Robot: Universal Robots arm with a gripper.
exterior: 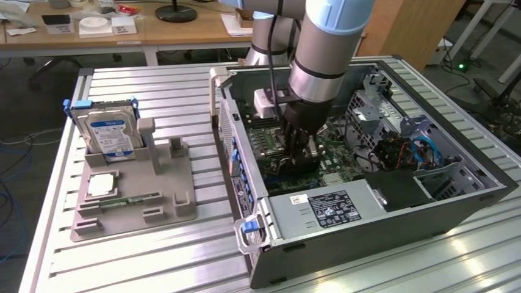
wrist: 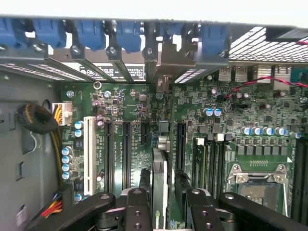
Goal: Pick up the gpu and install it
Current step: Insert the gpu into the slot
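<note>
Ribbed aluminium table (exterior: pixel 155 256) carries a grey plastic fixture tray (exterior: pixel 130 201) and an open dark steel computer case (exterior: pixel 456 207). Arm reaches straight down into the case. Black gripper (wrist: pixel 161 204), jaws part open around the thin dark flat gpu (wrist: pixel 159 180), standing edge-on at the green motherboard (wrist: pixel 134 120) slots.

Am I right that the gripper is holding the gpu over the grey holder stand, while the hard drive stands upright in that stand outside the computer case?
Not quite: the gripper is part open around the gpu, not holding it, inside the open computer case, above the motherboard, not over the grey holder stand. The exterior view shows this. The hard drive does stand upright in that stand outside the case.
</note>
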